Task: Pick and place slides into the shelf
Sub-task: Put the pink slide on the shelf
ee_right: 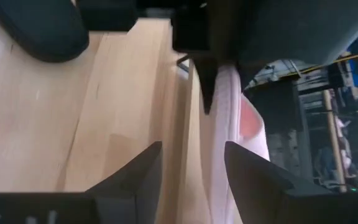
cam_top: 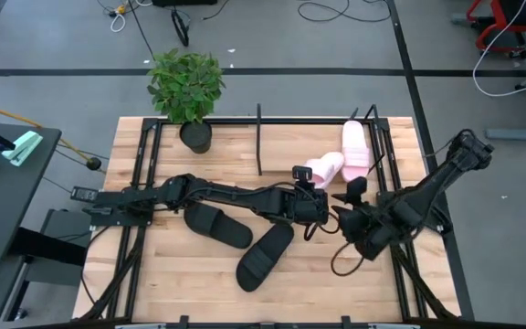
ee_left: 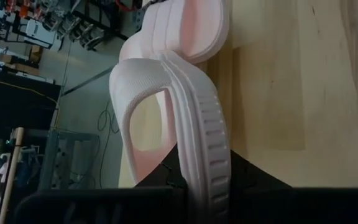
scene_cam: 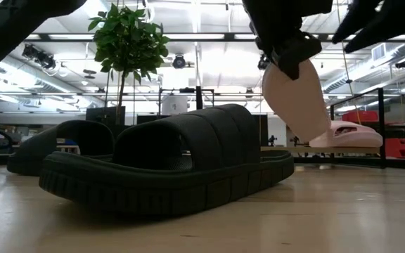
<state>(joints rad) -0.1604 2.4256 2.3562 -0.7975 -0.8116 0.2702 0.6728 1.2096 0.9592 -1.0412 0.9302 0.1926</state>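
My left gripper (cam_top: 314,194) reaches across the table's middle and is shut on a pale pink slide (cam_top: 325,170), which also shows in the low view (scene_cam: 295,95). My right gripper (ee_right: 191,165) is open and close on the right of that slide (ee_right: 229,118), whose rim runs down between its fingers. The second pink slide (cam_top: 355,146) lies flat at the right end of the black rod shelf (cam_top: 259,142). Two black slides (cam_top: 217,225) (cam_top: 265,256) rest sole-down on the table in front of the left arm. My left gripper pinches the pink slide's ribbed sole edge (ee_left: 207,168) between its two fingers (ee_left: 257,182), which lie across the rim. The slide stands on edge, tilted, with its strap (ee_left: 143,87) ahead of the fingers; in the low view it hangs slanting below the gripper. Whether my right gripper touches the slide cannot be told.
A potted plant (cam_top: 187,91) stands at the table's far left corner. Black arm rails (cam_top: 144,174) run along both table sides. The shelf's upright posts (cam_top: 373,117) rise near the far right. Bare wood shows along the near edge.
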